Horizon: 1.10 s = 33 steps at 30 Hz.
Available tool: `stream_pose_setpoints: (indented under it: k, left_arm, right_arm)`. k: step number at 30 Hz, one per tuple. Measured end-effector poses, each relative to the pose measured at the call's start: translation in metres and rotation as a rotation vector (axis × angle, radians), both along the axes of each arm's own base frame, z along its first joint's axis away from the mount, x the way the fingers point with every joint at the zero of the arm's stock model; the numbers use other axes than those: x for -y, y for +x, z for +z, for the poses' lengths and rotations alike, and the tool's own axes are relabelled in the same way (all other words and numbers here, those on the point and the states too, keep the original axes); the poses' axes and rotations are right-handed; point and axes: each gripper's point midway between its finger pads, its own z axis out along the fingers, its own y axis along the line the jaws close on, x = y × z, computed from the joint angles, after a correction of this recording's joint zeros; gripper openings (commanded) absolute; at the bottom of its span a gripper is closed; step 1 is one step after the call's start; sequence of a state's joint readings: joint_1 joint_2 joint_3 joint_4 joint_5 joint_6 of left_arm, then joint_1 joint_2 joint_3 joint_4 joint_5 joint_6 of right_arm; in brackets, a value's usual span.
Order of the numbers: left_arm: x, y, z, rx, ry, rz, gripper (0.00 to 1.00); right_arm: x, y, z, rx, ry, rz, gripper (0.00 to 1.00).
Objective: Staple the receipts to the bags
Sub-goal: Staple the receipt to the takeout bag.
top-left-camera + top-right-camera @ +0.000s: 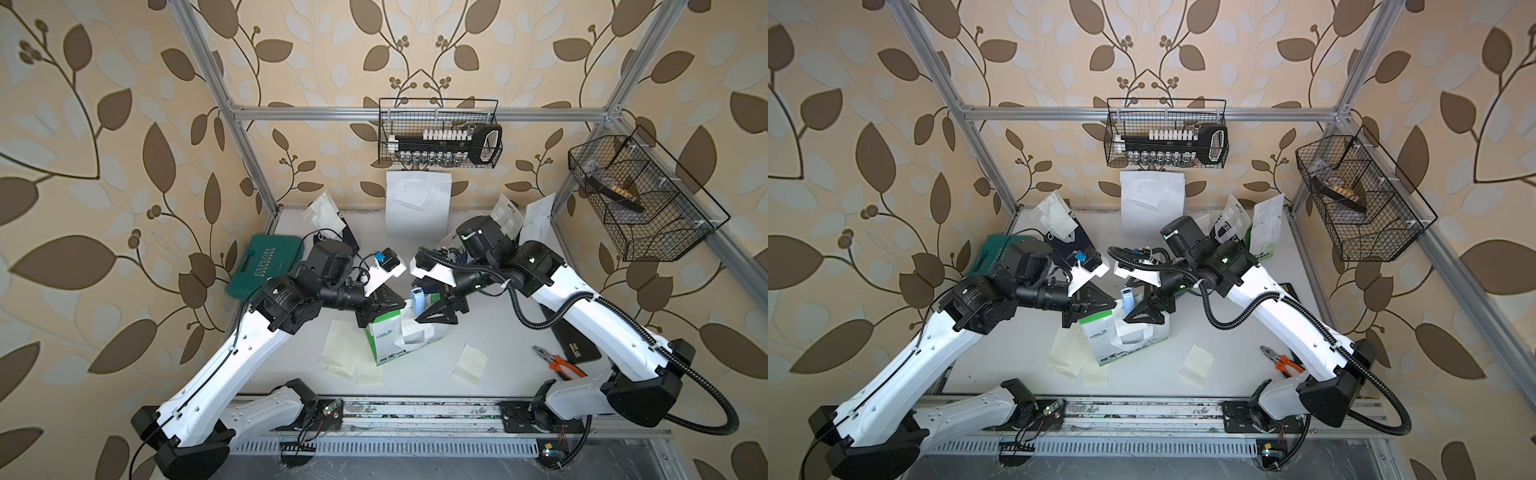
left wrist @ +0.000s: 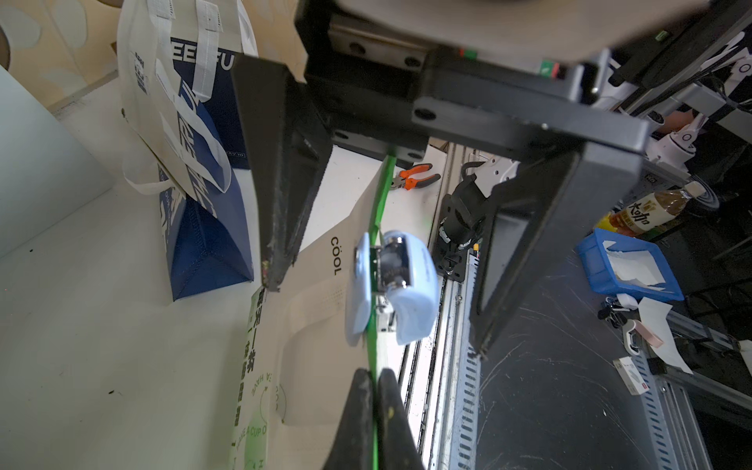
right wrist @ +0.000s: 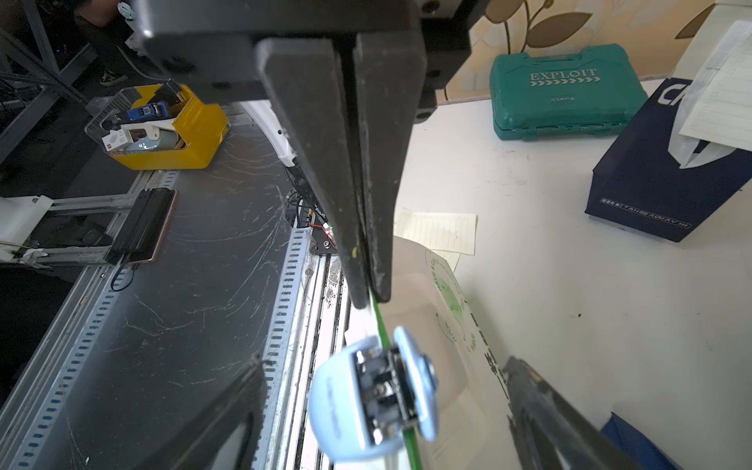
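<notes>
The white surface point(image 1: 498, 345) sits inside an aluminium frame against leaf-pattern wallpaper. Directions use a clock face laid over a top view, with 12 o'clock at the back wall.

1. Workpiece. The green-and-white bag point(image 1: 386, 347) stands at the centre of the surface. The left gripper point(image 3: 369, 297) has its fingers closed flat on the bag's green top rim. The light-blue stapler point(image 1: 418, 302) straddles that rim just beside the left fingers, at their 3 o'clock.

2. Tool hand. The right gripper point(image 2: 377, 319) hangs at the stapler with its fingers spread wide, one on each side of the stapler body. Neither finger touches it.

3. Receipts. A pale slip appears to lie against the rim at the stapler, but the wrist views do not confirm that it reaches the stapler's mouth. Loose receipts point(image 1: 345, 349) lie at 8 o'clock of the bag and a single receipt point(image 1: 469, 360) at 4 o'clock. The white bag point(image 1: 417, 203) leans at 12 o'clock and a navy bag point(image 1: 332, 222) at 11 o'clock.

4. Step in hand, as judged: squeeze the stapler shut.
- Verify first that the slip sits under the mouth.
- Centre both right fingers on the stapler's broad faces, towards its front end.
- Close squarely, because off-centre contact is likely to twist the stapler off the thin rim.
- Hold the rim taut with the left fingers until the press is complete.
</notes>
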State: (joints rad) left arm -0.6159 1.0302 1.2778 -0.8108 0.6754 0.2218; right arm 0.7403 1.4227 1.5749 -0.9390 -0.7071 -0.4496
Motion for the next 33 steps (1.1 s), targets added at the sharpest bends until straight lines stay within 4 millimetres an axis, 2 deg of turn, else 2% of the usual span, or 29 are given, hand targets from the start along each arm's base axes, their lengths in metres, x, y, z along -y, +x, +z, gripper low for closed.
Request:
stream_pose_setpoints:
  k: [3,4,6,8,9,17,19,22,25,27,30,33]
  left_arm:
    - [0.001,0.0,0.002,-0.003,-0.011,0.001,0.0]
    - [0.002,0.001,0.003,-0.003,-0.015,0.001,0.0]
    - [0.003,0.001,0.005,0.001,-0.024,-0.001,0.0]
    - [0.003,0.002,0.007,0.003,-0.03,0.0,0.0]
    - [0.003,0.002,0.007,0.002,-0.031,0.003,0.0]
    - [0.005,0.007,0.013,0.017,-0.052,0.019,0.0]
    - [0.005,0.009,0.015,0.027,-0.057,0.025,0.0]
    - [0.006,0.009,0.015,0.029,-0.059,0.023,0.0]
    - [0.007,0.011,0.016,0.037,-0.064,0.028,0.0]
    - [0.007,0.012,0.017,0.038,-0.07,0.038,0.0]
    - [0.006,0.018,0.017,0.046,-0.07,0.071,0.0]
    - [0.004,0.027,0.016,0.048,-0.063,0.122,0.0]
  right_arm:
    - [0.0,0.0,-0.001,0.001,-0.002,0.002,0.68]
    - [0.0,0.0,-0.001,0.002,-0.001,0.003,0.58]
    - [-0.001,0.0,0.0,0.008,0.003,0.011,0.29]
    - [-0.001,0.0,0.001,0.014,0.008,0.015,0.14]
    - [-0.001,0.0,0.001,0.009,0.01,0.015,0.02]
    - [0.001,0.007,0.005,-0.028,0.071,-0.005,0.0]
    - [0.001,0.01,0.007,-0.036,0.083,-0.025,0.53]
    - [-0.001,0.019,0.013,-0.026,0.1,-0.07,0.78]
    - [0.001,0.031,0.021,0.011,0.127,-0.136,0.9]
    - [0.006,0.033,0.03,0.04,0.158,-0.18,0.95]
    - [0.016,0.032,0.053,0.089,0.229,-0.252,0.95]
    - [0.026,0.034,0.084,0.151,0.328,-0.333,0.9]
